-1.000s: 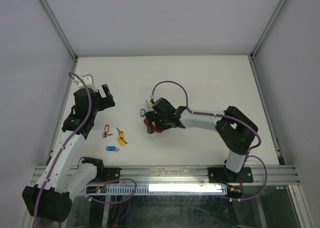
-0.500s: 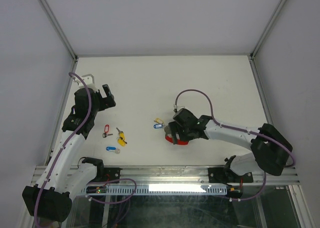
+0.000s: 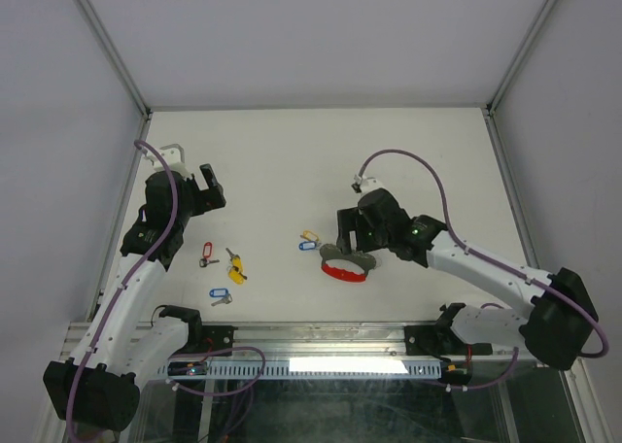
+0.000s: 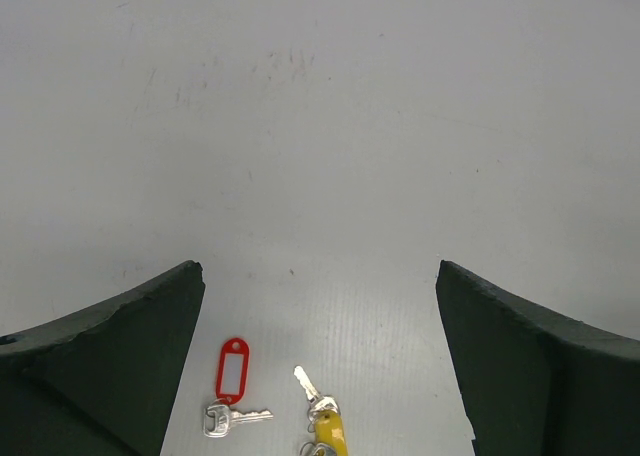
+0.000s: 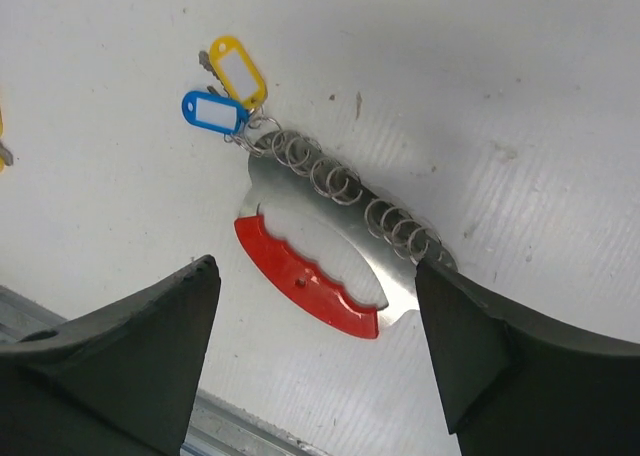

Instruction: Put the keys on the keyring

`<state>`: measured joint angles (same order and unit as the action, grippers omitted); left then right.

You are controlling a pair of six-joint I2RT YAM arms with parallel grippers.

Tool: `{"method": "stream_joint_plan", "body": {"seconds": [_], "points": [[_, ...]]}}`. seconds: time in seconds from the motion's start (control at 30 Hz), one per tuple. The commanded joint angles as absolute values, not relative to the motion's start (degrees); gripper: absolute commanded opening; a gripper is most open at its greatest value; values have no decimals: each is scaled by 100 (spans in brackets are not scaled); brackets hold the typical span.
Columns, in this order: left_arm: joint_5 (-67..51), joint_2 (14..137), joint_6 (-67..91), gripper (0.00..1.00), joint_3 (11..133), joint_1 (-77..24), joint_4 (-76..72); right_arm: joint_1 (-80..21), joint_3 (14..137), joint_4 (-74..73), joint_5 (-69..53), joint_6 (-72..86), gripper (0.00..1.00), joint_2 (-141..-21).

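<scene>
**Surface** (image 3: 408,152): white, flat, enclosed by pale panels.

**Keyring** (image 3: 347,267) (image 5: 305,281): curved red plastic band on a silver metal plate edged with a row of small silver rings. It lies flat at lower centre-right of the top view.

**Hooked keys:** the hooked yellow-tag key (image 5: 237,69) and the hooked blue-tag key (image 5: 212,110), both small and silver, are joined at the upper-left end of the ring row.

**Loose keys:** these lie at lower left of the top view, well apart from the keyring.
- Loose red-tag key (image 3: 205,255) (image 4: 233,368)
- Loose yellow-tag key (image 3: 236,268) (image 4: 330,431)
- Loose blue-tag key (image 3: 219,294), nearest the bottom edge

**Right gripper** (image 3: 352,231) (image 5: 315,266): jaws spread wide and holding nothing. It sits over the keyring, which shows between its fingers.

**Left gripper** (image 3: 206,186) (image 4: 318,268): jaws spread wide and empty, at the left of the top view, above the loose keys in frame.
</scene>
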<state>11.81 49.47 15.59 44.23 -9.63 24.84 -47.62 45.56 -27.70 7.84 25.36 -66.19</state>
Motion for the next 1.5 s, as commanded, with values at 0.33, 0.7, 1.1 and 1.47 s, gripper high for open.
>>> {"method": "stream_joint_plan", "body": {"seconds": [0.33, 0.7, 1.1, 1.47], "points": [[972, 4939, 1434, 99, 4570, -899, 2219, -4851, 6132, -3070, 613, 1331, 60, -8632], [949, 5005, 1424, 99, 4587, -904, 2221, -5357, 6820, -3327, 1404, 838, 58, -9835], [914, 5072, 1415, 99, 4598, -894, 2215, -5433, 6896, -3370, 1618, 818, 53, -10147], [1088, 5035, 1484, 99, 4606, -893, 2299, -5396, 6758, -3104, 1968, 1231, 48, -10046]]}}
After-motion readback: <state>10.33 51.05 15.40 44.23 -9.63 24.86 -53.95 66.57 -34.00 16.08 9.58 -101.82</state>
